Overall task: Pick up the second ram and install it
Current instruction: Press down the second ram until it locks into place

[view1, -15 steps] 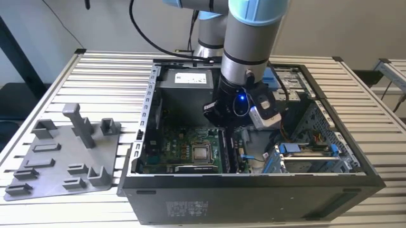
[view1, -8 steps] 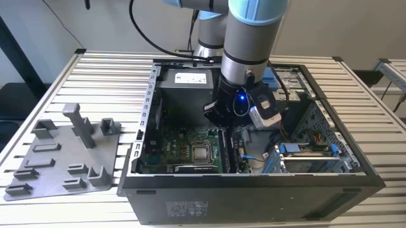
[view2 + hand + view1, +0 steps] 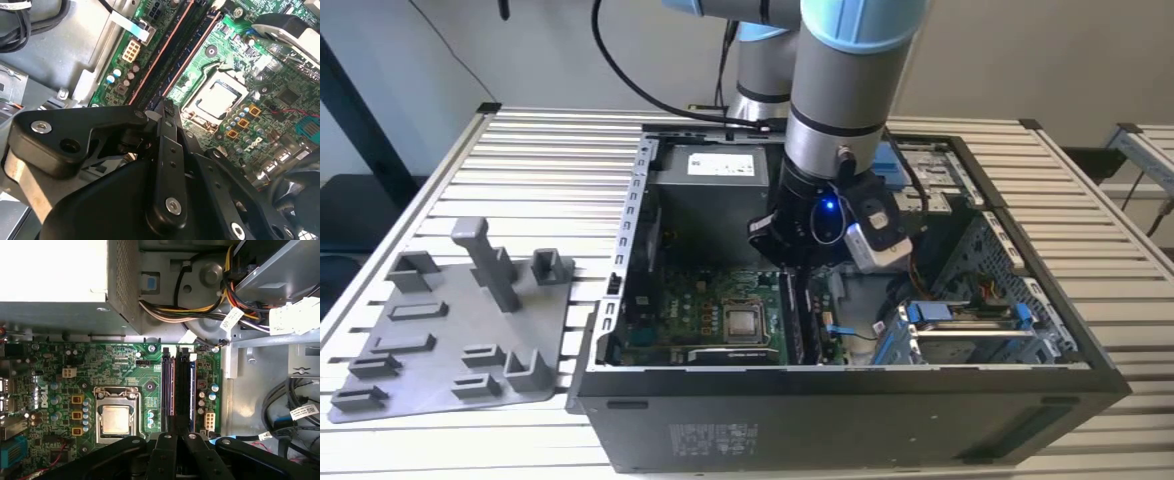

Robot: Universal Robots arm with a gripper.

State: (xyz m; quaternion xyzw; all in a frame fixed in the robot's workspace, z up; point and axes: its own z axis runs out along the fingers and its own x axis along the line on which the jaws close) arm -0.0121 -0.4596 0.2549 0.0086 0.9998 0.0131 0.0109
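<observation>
In the first wrist view the second ram [image 3: 183, 390] is a long dark blade standing edge-on over the motherboard's [image 3: 125, 360] memory slots, one end running in between my fingers. My gripper [image 3: 181, 436] is shut on it, low inside the open computer case [image 3: 1067, 330]. In the second wrist view the gripper [image 3: 167, 107] hangs just above the two long slots [image 3: 165, 55]. A neighbouring slot [image 3: 167, 385] lies close beside the ram. The exterior view has my wrist [image 3: 834, 225] down in the case over the motherboard [image 3: 707, 310].
The processor socket [image 3: 116, 419] lies beside the slots. The power supply box [image 3: 55, 270] and bundled cables [image 3: 200, 310] crowd one end of the board. Blue drive clips [image 3: 961, 312] sit at the case's right in the exterior view. A grey tray [image 3: 440, 330] with posts lies at its left.
</observation>
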